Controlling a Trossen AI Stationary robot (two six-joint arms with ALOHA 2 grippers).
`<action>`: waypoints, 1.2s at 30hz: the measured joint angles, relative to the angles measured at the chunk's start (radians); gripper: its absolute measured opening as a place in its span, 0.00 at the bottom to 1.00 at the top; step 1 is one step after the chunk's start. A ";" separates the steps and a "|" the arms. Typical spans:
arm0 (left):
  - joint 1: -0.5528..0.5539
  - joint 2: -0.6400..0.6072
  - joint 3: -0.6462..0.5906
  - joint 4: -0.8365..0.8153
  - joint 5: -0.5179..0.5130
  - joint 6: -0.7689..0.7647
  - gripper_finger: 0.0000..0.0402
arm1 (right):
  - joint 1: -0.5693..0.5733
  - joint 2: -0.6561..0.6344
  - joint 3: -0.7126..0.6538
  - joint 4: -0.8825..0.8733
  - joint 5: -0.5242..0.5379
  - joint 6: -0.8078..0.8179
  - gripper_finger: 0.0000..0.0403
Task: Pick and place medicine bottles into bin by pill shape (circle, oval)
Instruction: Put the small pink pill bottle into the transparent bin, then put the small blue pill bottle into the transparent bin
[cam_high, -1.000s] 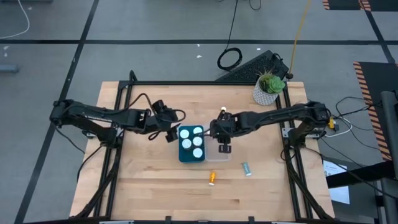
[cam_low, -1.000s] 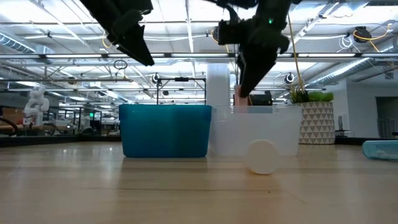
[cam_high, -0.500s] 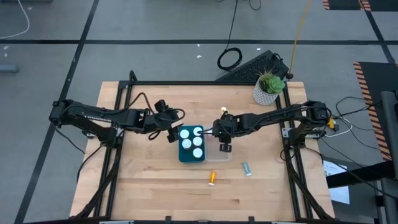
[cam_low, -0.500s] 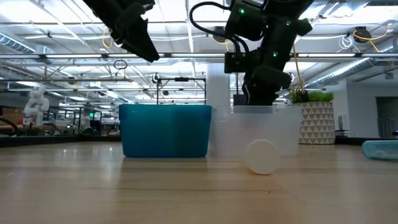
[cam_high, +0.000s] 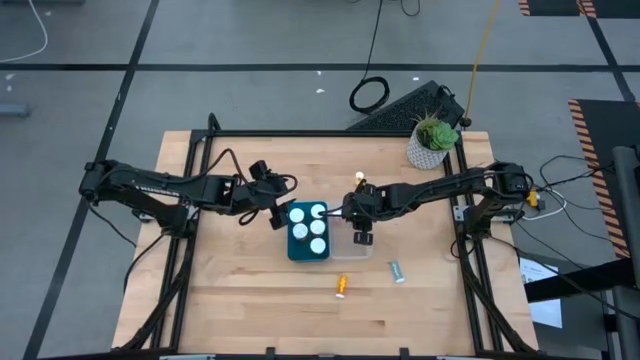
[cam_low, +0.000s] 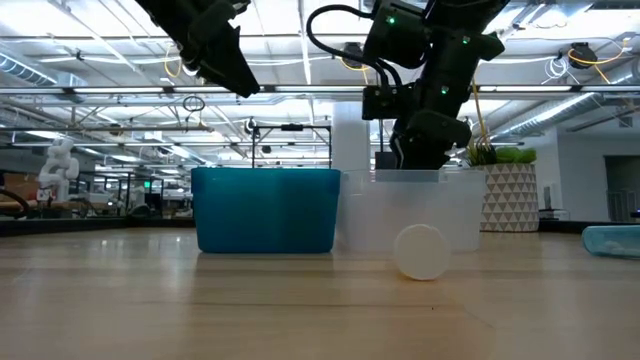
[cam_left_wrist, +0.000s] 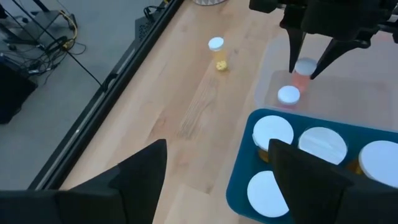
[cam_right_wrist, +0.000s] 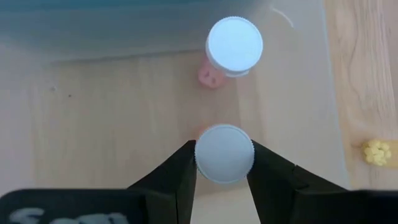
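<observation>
Since one second ago, the right gripper (cam_right_wrist: 224, 163) has been lowered into the clear bin (cam_high: 362, 252), and since half a second ago almost nothing is being changed. A pink medicine bottle with a white cap (cam_right_wrist: 224, 154) is being gripped between its two dark fingers (cam_right_wrist: 177, 171), which are closed on the cap from both sides. This bottle is being held upright inside the clear bin, just beside a second pink bottle (cam_right_wrist: 234, 46) that is already standing in the same bin. In the left wrist view both white caps are being seen close together under the right gripper (cam_left_wrist: 308, 67).

The left gripper (cam_left_wrist: 217, 168) is being kept above the table just beside the teal bin (cam_high: 308, 232), on the side away from the clear bin, with its fingers spread apart and nothing between them. Five wide bottles with white caps (cam_high: 318, 227) are being held upright in the teal bin, which is touching the clear bin.

On the bare table (cam_high: 240, 290), an amber bottle (cam_high: 341, 286) and a teal bottle (cam_high: 397, 270) are lying on their sides, near the clear bin and apart from each other. A potted plant (cam_high: 433, 140) is standing at the far corner on the right arm's side.
</observation>
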 joint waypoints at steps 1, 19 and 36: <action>0.000 0.000 0.000 0.000 0.000 0.000 0.71 | 0.000 0.000 0.000 0.000 0.000 0.000 0.31; -0.004 0.000 0.000 0.001 0.030 0.000 0.71 | 0.058 -0.212 0.000 -0.053 0.003 0.061 0.58; -0.013 0.000 0.001 0.064 0.052 0.054 0.71 | 0.585 -0.388 0.000 -0.373 0.318 0.738 0.56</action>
